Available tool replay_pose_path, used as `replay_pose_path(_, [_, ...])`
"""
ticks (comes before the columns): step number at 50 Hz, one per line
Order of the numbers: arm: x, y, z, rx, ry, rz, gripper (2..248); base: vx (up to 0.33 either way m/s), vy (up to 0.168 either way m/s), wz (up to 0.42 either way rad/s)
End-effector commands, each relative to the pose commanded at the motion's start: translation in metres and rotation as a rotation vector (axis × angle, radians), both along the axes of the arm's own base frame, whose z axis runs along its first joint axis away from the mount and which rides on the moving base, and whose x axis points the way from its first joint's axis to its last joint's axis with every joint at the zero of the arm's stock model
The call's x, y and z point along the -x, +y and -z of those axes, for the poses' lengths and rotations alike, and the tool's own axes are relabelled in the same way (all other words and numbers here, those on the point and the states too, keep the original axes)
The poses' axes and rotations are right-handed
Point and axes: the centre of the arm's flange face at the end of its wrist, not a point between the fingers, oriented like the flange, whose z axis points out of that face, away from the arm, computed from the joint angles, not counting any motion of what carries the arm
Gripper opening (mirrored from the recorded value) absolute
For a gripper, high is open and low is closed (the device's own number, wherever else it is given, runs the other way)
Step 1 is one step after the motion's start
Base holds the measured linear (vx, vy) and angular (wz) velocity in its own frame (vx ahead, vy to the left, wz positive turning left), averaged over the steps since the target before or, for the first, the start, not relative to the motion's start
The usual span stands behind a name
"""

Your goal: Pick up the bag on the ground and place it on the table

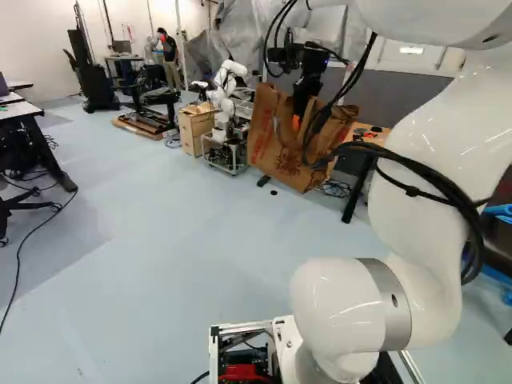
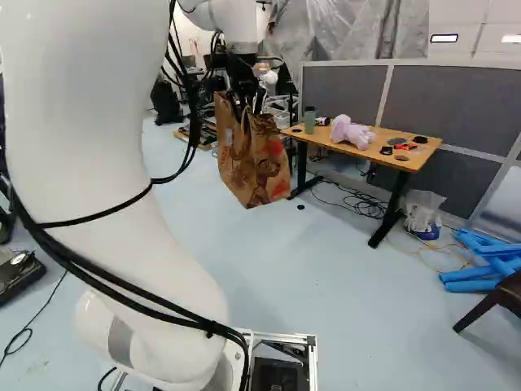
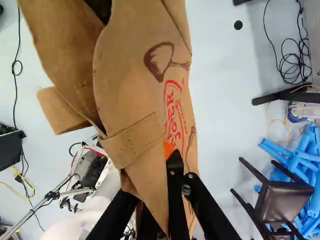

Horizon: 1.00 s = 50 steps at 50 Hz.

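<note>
Beside brown wooden worktop [image 2: 321, 137], black two-finger gripper [image 3: 172, 153] clamped on tilted brown paper bag [image 2: 252, 163]. One-sided hold, could slip; hanging high, clear of worktop.

Bag [image 2: 252, 167]: large, brown paper, creased, with red and dark printing and paper handles; mouth uppermost. Pose: tilted, a lower corner pointing down, upper part pinched in the hand [image 2: 247, 106]. Position: upper middle of the left base frame, upper left of centre in the right base frame. Wrist view: folded rim and handle run across the fingers. Tabletop [image 2: 423, 155]: light brown wood on dark legs, upright; right of centre in the upper right base frame, partly hidden behind the bag in the left base frame.
</note>
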Motion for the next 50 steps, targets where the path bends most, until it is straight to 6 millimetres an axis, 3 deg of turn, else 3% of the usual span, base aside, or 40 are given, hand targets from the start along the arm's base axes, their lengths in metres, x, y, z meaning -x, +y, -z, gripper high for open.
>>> replay_pose_path(50, [-0.001,-0.005,-0.075,-0.03,-0.02,0.007,22,0.0,0.0,0.0])
